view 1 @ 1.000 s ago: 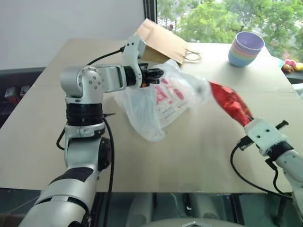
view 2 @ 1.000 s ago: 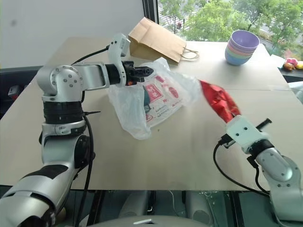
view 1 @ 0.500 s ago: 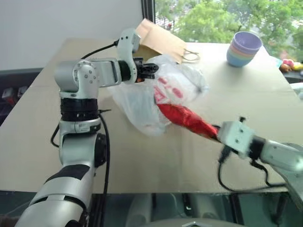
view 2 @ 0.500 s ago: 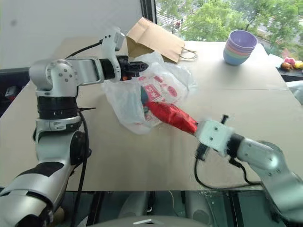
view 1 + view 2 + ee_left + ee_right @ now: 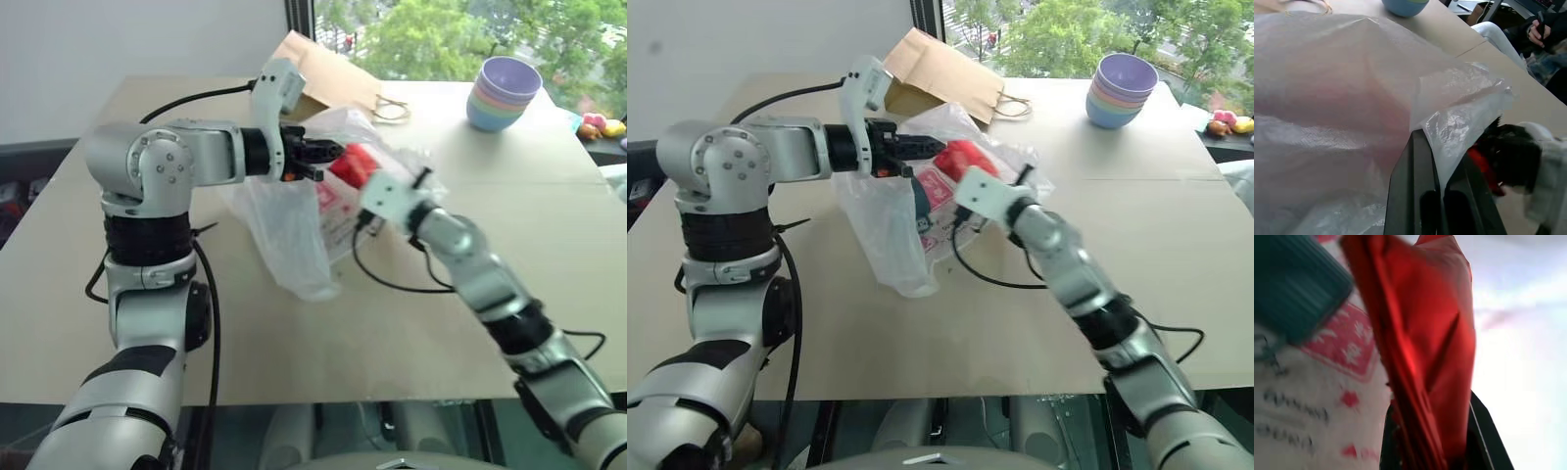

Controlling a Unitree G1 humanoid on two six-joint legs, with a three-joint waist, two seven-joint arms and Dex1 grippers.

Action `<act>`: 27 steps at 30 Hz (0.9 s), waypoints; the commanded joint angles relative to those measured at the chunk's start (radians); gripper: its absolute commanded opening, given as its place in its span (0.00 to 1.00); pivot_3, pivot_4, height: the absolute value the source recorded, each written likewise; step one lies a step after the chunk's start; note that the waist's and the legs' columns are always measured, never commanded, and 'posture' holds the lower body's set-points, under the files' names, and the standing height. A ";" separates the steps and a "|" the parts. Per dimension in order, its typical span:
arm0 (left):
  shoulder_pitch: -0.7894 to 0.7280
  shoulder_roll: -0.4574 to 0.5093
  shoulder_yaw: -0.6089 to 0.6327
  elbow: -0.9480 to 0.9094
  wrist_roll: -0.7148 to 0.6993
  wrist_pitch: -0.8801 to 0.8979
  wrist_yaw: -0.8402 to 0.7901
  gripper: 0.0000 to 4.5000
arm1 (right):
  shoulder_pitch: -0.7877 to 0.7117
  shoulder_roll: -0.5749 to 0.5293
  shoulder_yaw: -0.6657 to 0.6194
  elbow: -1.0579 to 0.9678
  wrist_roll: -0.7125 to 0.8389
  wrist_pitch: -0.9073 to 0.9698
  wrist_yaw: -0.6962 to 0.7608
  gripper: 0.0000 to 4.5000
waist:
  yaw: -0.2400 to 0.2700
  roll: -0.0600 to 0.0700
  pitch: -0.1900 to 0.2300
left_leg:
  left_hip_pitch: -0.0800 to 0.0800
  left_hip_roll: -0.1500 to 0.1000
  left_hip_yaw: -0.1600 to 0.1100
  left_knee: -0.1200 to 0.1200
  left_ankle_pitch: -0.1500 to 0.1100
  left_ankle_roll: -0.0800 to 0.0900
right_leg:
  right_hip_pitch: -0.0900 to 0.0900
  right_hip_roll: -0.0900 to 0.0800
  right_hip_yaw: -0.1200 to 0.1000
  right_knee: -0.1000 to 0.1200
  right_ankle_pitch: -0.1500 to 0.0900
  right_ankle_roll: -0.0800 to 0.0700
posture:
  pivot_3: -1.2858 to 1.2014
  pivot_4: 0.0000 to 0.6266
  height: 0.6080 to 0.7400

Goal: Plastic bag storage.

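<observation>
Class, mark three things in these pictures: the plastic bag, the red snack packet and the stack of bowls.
plastic bag point(image 5: 294, 235), left eye view, hanging lower body.
red snack packet point(image 5: 1425, 347), right wrist view, creased middle.
stack of bowls point(image 5: 1120, 90), right eye view, outer wall.

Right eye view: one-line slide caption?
Left pincer holds plastic bag up by its rim; right pincer brings red snack packet to its mouth.
</observation>
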 commanded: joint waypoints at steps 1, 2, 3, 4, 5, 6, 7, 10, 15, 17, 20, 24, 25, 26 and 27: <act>-0.009 0.004 0.017 -0.051 -0.012 -0.001 0.001 0.00 | -0.098 0.079 -0.013 0.190 -0.029 -0.134 -0.102 0.01 | 0.000 0.000 0.000 | -0.001 0.000 0.000 0.000 0.000 0.000 | 0.000 0.000 0.000 0.000 0.000 0.000 | 0.52 0.24 1.00; -0.006 0.004 0.020 -0.055 -0.013 0.001 0.003 0.00 | -0.129 0.109 -0.016 0.264 -0.038 -0.167 -0.138 0.01 | 0.000 0.000 0.000 | -0.001 -0.001 0.000 0.000 0.000 0.000 | 0.000 -0.001 0.000 0.000 0.000 0.000 | 0.52 0.24 1.00; 0.000 0.005 0.024 -0.059 -0.015 0.006 0.005 0.00 | -0.171 0.141 -0.020 0.354 -0.049 -0.202 -0.188 0.01 | 0.001 0.000 0.000 | -0.001 -0.001 0.000 0.000 0.000 0.000 | 0.000 -0.001 0.000 -0.001 0.000 0.000 | 0.52 0.24 1.00; 0.005 0.003 0.031 -0.063 -0.018 0.015 0.008 0.00 | -0.205 0.164 -0.025 0.430 -0.054 -0.234 -0.220 0.01 | 0.000 0.000 0.000 | -0.001 -0.001 0.000 0.000 0.000 0.000 | 0.000 -0.001 0.000 -0.001 0.000 0.000 | 0.52 0.24 1.00; 0.008 -0.003 0.043 -0.066 -0.024 0.031 0.015 0.00 | -0.233 0.179 -0.027 0.495 -0.060 -0.261 -0.244 0.01 | 0.000 0.000 0.000 | -0.001 -0.001 0.000 0.000 0.000 0.000 | 0.000 -0.001 0.000 -0.001 0.001 0.000 | 0.52 0.24 1.00; 0.011 -0.009 0.057 -0.066 -0.028 0.050 0.023 0.00 | -0.252 0.189 -0.029 0.542 -0.053 -0.297 -0.236 0.01 | 0.000 0.000 0.000 | -0.001 -0.001 -0.001 0.000 0.000 -0.001 | 0.000 -0.001 0.000 -0.001 0.001 0.000 | 0.52 0.24 1.00; 0.018 -0.009 0.062 -0.068 -0.028 0.063 0.029 0.00 | -0.264 0.194 -0.028 0.575 -0.053 -0.328 -0.234 0.06 | 0.000 0.000 0.000 | -0.001 -0.001 -0.002 0.000 0.000 -0.001 | 0.000 -0.001 -0.001 -0.001 0.001 0.000 | 0.52 0.24 1.00; 0.048 -0.007 0.075 -0.070 -0.016 0.073 0.047 0.00 | -0.270 0.198 -0.012 0.610 -0.090 -0.408 -0.267 0.29 | 0.001 0.000 0.000 | -0.002 -0.001 -0.003 0.000 0.001 -0.001 | 0.000 -0.002 -0.002 -0.001 0.001 0.000 | 0.52 0.24 1.00; 0.082 -0.012 0.073 -0.058 0.003 0.040 0.062 0.00 | -0.189 0.192 -0.064 0.503 0.031 -0.396 -0.066 0.77 | 0.000 0.000 0.000 | -0.002 -0.002 -0.006 0.000 0.002 -0.003 | 0.000 -0.002 -0.003 -0.001 0.001 0.000 | 0.52 0.24 1.00; 0.108 -0.021 0.082 -0.052 -0.006 -0.033 0.029 0.00 | -0.127 0.157 -0.070 0.363 0.055 -0.328 0.024 0.99 | 0.001 0.001 0.000 | -0.002 -0.002 -0.009 -0.001 0.001 -0.003 | 0.000 -0.002 -0.003 -0.001 0.001 0.000 | 0.52 0.24 1.00; 0.128 -0.017 0.077 -0.040 0.003 -0.091 0.018 0.00 | -0.027 0.106 -0.116 0.106 0.115 -0.162 0.126 0.99 | 0.004 0.001 0.000 | -0.003 -0.002 -0.011 0.000 0.000 0.000 | 0.000 -0.003 -0.004 0.000 0.001 0.000 | 0.52 0.24 1.00; 0.146 -0.012 0.057 -0.021 0.021 -0.172 -0.008 0.00 | 0.100 0.021 -0.206 -0.281 0.209 0.123 0.230 0.99 | 0.009 0.001 0.000 | -0.004 -0.003 -0.015 0.001 0.000 0.000 | 0.000 -0.003 -0.008 0.000 0.001 -0.001 | 0.52 0.24 1.00; 0.150 -0.013 0.052 -0.021 0.025 -0.195 -0.017 0.00 | 0.124 -0.002 -0.231 -0.367 0.219 0.192 0.239 0.99 | 0.009 0.001 0.000 | -0.004 -0.003 -0.015 0.001 0.000 0.000 | 0.001 -0.003 -0.008 0.000 0.001 -0.001 | 0.52 0.24 1.00; 0.154 -0.013 0.048 -0.024 0.025 -0.212 -0.027 0.00 | 0.142 -0.026 -0.249 -0.431 0.212 0.244 0.239 0.99 | 0.009 0.001 0.000 | -0.004 -0.003 -0.015 0.001 0.000 0.000 | 0.001 -0.003 -0.008 0.000 0.001 -0.001 | 0.52 0.24 1.00; 0.157 -0.009 0.042 -0.028 0.025 -0.225 -0.036 0.00 | 0.153 -0.051 -0.259 -0.474 0.195 0.285 0.233 0.99 | 0.009 0.001 0.000 | -0.004 -0.003 -0.015 0.001 0.000 0.000 | 0.001 -0.003 -0.008 0.000 0.001 -0.001 | 0.52 0.24 1.00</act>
